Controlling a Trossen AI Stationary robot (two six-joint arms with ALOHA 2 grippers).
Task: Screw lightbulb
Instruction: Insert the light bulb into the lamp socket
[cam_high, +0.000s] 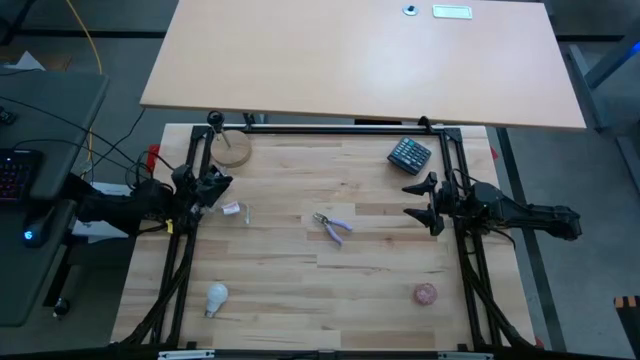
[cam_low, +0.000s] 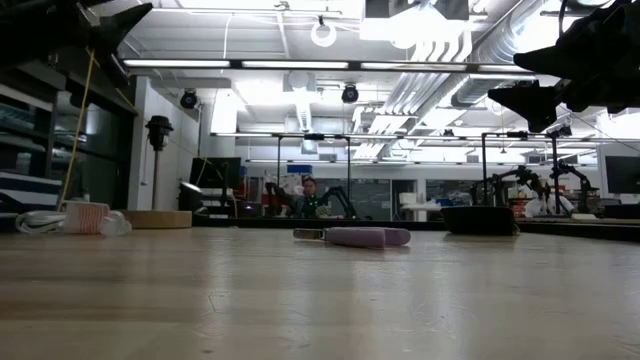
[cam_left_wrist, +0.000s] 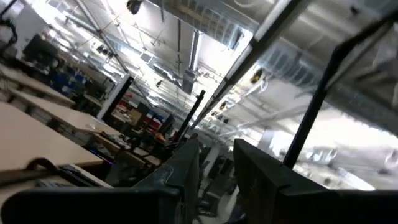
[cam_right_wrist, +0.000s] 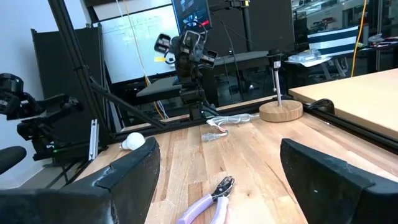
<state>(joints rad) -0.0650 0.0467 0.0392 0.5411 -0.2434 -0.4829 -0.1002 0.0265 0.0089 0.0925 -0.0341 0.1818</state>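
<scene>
The left hand (cam_high: 215, 185) hangs above the left side of the tabletop (cam_high: 300, 270), its two dark fingers (cam_left_wrist: 186, 174) drawn near together with a slim gap between them and nothing visibly held; the left wrist view looks up at the ceiling, so this hand is aimed away from everything it would need to grasp. The right hand (cam_high: 425, 203) waits released, jaws wide and empty, over the right side. The small white pear-shaped lightbulb (cam_high: 216, 296) lies on its side well apart from the left hand, toward the front edge of the tabletop and on that hand's own side; from the right hand it lies far across the wood. The round wooden disc with a thin stem and black socket (cam_high: 233, 148) stands near the left hand on the far side, so bulb and socket sit on opposite sides of it. The chief risk, as I judge it, is that the smooth rounded bulb rolls or squirts out when pinched lying flat, or that too hard a squeeze cracks the frosted head; a slanted grip would also make the threads cross at the socket
</scene>
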